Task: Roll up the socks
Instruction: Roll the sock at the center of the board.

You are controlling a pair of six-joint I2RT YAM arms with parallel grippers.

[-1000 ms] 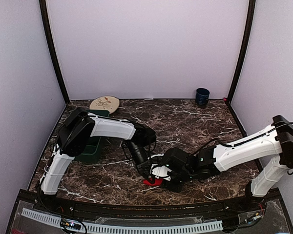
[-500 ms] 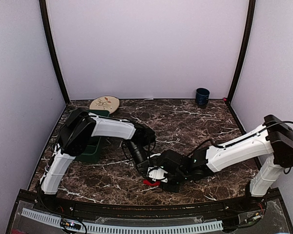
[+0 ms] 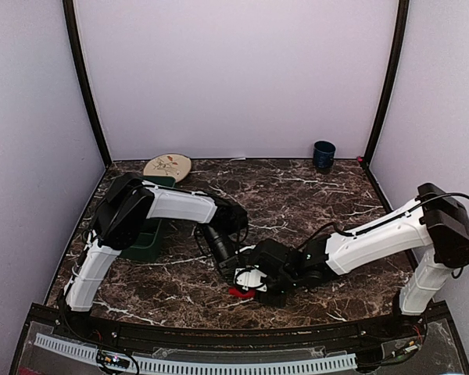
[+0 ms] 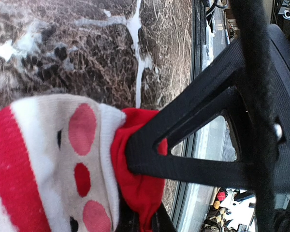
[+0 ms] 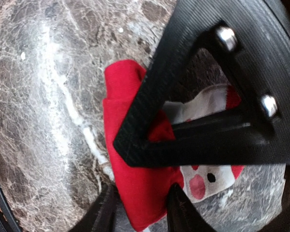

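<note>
The left gripper (image 4: 137, 191) is pinched tight on a fold of the red sock (image 4: 48, 159). Its black upper finger (image 4: 193, 145) presses into the red cloth right at the tip, and the lower finger peeks out beneath the fabric. Just beyond that pinch, the sock's white part, marked with red patches and small black dots, spreads away from the jaws over the marbled table (image 3: 313, 195). The right gripper (image 5: 115, 180) meets the same sock from the opposite side. Its jaws stand partly apart with the red cloth between them, one finger (image 5: 183, 121) across the top of the fabric and the other below it, though I cannot tell whether they actually squeeze it. From overhead the two grippers are nearly tip to tip, and the sock shows as a red scrap just below them, on the near side. Well off to the left of the left gripper sits a green bin (image 3: 147, 242), with a round wooden board (image 3: 167, 166) behind it. A dark blue cup (image 3: 324, 154) stands far behind the right gripper, by the back wall.
</note>
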